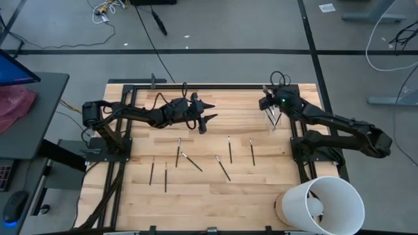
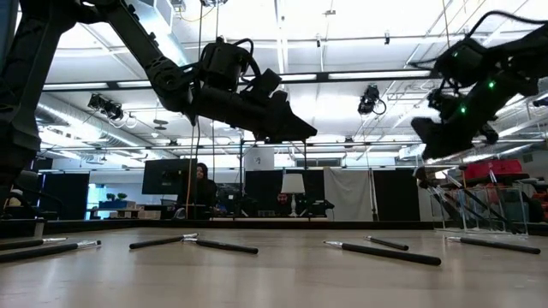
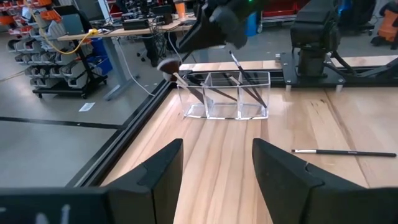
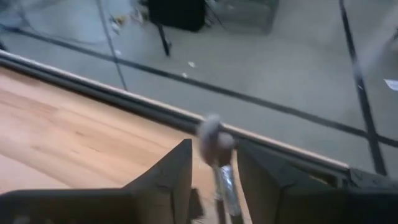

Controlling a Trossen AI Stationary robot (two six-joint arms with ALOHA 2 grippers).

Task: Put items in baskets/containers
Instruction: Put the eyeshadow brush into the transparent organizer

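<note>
Brushes (image 1: 177, 152) lie scattered on the table (image 1: 261, 189), well apart from the clear cup (image 3: 225, 94). Above that cup our right gripper (image 1: 271, 108) spreads its fingers around one brush (image 4: 219, 167), dropping it in. Near mid-table, our left gripper (image 1: 208, 115) waits open. Next we fetch another.

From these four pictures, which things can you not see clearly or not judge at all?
- Right hand: wrist view blurred; whether its fingers touch the brush between them is unclear.
- Clear container: in the high view the right hand covers it, so the brushes inside cannot be counted.
- White bucket: cut off by the high view's bottom edge.
- Brushes on the table: too small to tell head types.
- Left hand: open, holds nothing.
</note>
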